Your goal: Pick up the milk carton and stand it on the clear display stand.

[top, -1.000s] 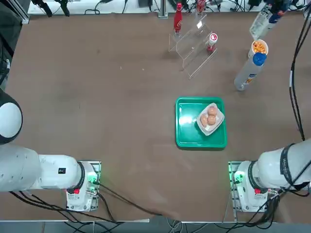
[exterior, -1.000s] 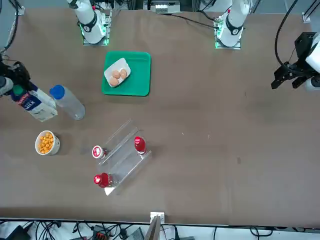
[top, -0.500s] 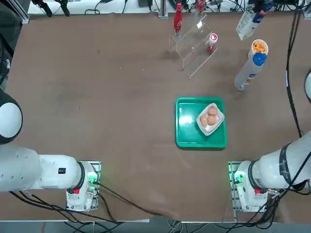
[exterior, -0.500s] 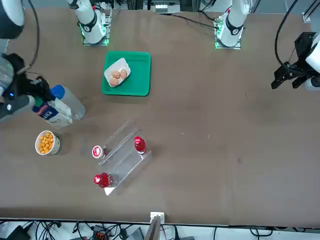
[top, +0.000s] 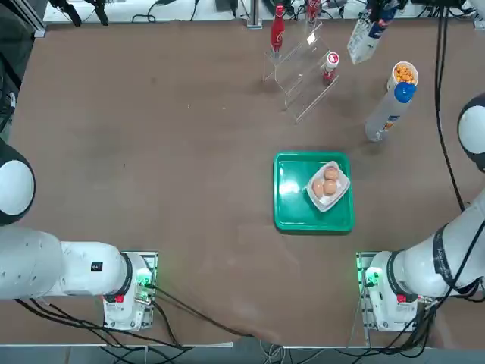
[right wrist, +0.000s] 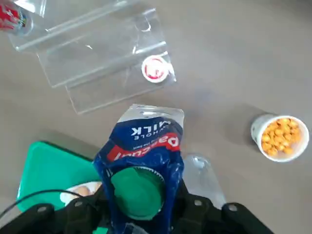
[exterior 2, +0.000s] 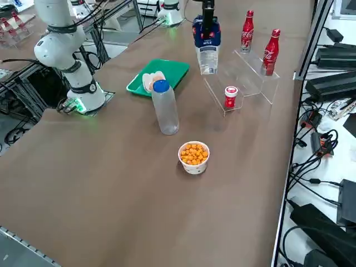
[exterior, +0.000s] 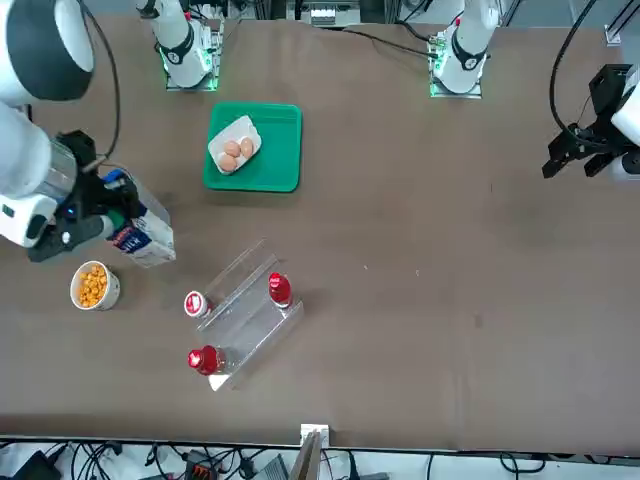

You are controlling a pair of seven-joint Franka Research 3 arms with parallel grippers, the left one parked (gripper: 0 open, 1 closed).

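Above the table, end effector (exterior: 95, 215) grips milk carton (exterior: 143, 240); wrist view shows its cap.

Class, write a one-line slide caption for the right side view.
Right hand carries milk carton toward clear stand.

we see the right gripper (right wrist: 139, 214) cut off at the edge, a fingertip visible in front of the milk carton (right wrist: 141, 161).
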